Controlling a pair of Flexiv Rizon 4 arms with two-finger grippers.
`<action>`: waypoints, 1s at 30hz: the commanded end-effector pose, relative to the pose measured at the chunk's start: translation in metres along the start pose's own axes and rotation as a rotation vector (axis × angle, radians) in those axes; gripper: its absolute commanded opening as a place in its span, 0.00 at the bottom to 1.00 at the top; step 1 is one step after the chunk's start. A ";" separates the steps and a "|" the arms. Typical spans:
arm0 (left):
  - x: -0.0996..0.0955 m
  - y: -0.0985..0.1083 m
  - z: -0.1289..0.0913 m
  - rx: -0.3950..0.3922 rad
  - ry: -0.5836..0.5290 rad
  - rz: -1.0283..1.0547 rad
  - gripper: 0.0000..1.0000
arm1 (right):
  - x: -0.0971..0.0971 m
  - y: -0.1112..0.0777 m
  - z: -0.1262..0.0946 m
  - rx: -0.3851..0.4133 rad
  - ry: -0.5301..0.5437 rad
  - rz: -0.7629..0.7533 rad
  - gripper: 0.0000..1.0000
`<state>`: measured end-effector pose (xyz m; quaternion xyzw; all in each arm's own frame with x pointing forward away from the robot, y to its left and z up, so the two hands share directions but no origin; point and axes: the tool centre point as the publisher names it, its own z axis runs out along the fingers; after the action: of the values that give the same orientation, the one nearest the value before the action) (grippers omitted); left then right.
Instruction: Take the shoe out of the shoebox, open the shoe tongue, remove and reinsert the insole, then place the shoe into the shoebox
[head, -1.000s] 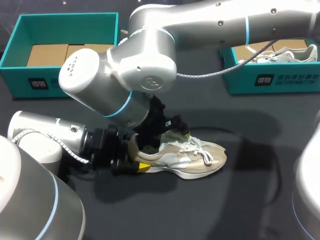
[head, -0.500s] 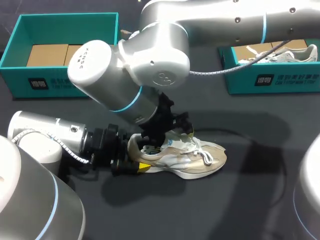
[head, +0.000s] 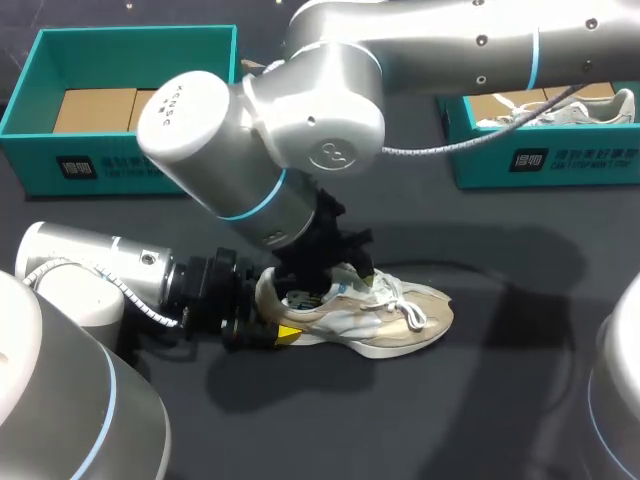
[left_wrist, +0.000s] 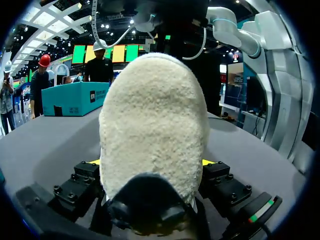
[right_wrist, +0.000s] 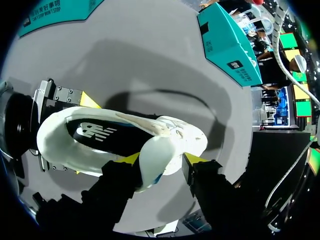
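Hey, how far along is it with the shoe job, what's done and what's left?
Done: the shoe is out on the table, with the left end effector clamping its heel. In hand: the right end effector is closing on the tongue, to open it. Left: the insole sits inside, so pull it, refit it, then return the shoe to the empty shoebox.
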<state>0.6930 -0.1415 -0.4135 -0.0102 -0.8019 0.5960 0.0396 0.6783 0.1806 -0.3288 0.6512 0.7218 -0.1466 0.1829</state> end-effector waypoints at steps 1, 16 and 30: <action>0.001 0.001 -0.001 0.000 -0.002 0.000 0.00 | 0.008 -0.010 0.000 -0.005 -0.002 0.551 0.50; 0.001 0.001 -0.001 0.000 -0.002 0.000 0.00 | 0.010 -0.019 -0.018 -0.002 -0.028 0.526 0.42; 0.001 0.001 -0.001 0.000 -0.002 0.000 0.00 | -0.011 -0.014 -0.009 0.040 0.031 0.447 0.00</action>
<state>0.6929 -0.1417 -0.4134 -0.0102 -0.8019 0.5961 0.0397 0.6695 0.1854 -0.3201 0.6547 0.7191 -0.1639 0.1654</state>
